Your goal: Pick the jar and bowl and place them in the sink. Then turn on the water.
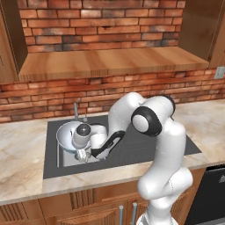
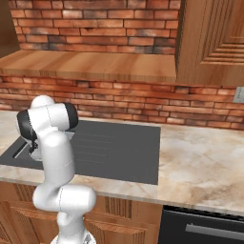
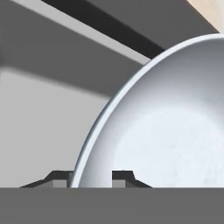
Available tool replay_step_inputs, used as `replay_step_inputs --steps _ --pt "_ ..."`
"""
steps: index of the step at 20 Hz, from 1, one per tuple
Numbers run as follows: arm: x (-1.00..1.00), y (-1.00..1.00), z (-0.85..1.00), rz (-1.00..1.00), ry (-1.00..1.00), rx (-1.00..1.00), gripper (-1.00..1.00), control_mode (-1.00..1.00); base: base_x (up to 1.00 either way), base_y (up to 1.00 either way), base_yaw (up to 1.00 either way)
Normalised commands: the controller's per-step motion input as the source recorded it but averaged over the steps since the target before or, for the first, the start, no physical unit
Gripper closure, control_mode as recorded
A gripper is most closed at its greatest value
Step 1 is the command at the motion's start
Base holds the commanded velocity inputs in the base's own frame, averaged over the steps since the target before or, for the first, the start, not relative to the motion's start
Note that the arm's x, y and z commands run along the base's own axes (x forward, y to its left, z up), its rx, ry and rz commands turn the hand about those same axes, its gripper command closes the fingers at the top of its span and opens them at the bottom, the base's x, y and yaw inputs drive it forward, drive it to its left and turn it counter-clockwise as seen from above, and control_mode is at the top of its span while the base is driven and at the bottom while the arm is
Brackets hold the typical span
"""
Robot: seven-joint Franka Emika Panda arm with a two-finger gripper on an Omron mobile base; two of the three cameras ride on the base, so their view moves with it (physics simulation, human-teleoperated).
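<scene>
Bowl [image 1: 66, 134] in sink [image 1: 59, 159]
Fingers [image 3: 61, 178] straddle bowl rim (whether pinching or just loosed, cannot tell); bowl tilted inside sink basin.

So the sink [image 1: 66, 160] sits at the left end of its flat surround [image 1: 145, 147], which is set into the counter [image 1: 22, 149]. The drainboard part of the surround runs off to the right of the basin. The bowl [image 1: 66, 134] is in the sink, tilted up on its side and leaning toward the far left part of the basin. The faucet [image 1: 76, 110] stands just behind the sink at the far edge, with the brick wall [image 1: 88, 94] behind that. A wooden shelf [image 1: 110, 61] runs above the wall section, over the far side of the counter. In the hand view the bowl's rim [image 3: 94, 131] passes between the two fingertips [image 3: 59, 178].
</scene>
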Motion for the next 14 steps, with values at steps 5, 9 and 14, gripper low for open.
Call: replay_step_inputs --steps 5,9,14 --pt "0.00 -0.13 0.00 -0.01 0.02 0.00 1.00 -1.00 0.00 0.00 0.00" --pt "0.00 -0.21 0.00 -0.03 0.02 0.00 1.00 -1.00 0.00 0.00 0.00" --pt "-0.01 -0.24 0.00 -0.02 0.03 0.00 1.00 -1.00 0.00 0.00 0.00"
